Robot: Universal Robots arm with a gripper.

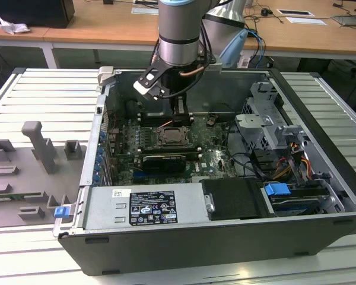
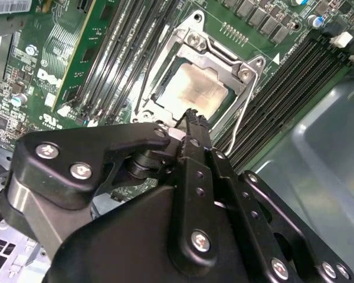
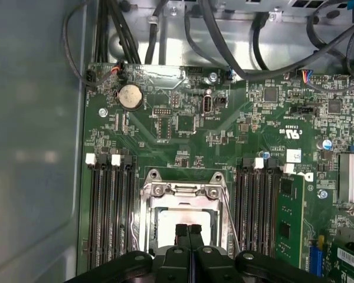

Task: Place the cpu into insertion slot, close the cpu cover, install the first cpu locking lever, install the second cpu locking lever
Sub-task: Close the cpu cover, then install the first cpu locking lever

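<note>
The cpu (image 2: 194, 88) lies in the insertion slot (image 2: 159, 103), its pale face showing through the cut-out of the cpu cover (image 2: 215, 50), which lies flat over it. My gripper (image 2: 192, 116) is shut with nothing between its fingers, its tip at the socket's edge, just over the cover rim. In the first wrist view the gripper (image 3: 189, 229) stands above the cpu (image 3: 165, 221) and the cover (image 3: 183, 190). A thin wire lever (image 2: 246, 106) runs along one side of the socket. In the exterior view the gripper (image 1: 178, 113) hangs just behind the socket (image 1: 172, 135).
Black memory slots (image 3: 109, 212) flank the socket on both sides. A graphics card (image 1: 161, 160), a drive cage (image 1: 267, 124) and a power supply (image 1: 143, 208) fill the open case. Cables (image 1: 249, 163) run near the cage. Grey fixtures (image 1: 38, 151) stand on the table at the exterior view's left.
</note>
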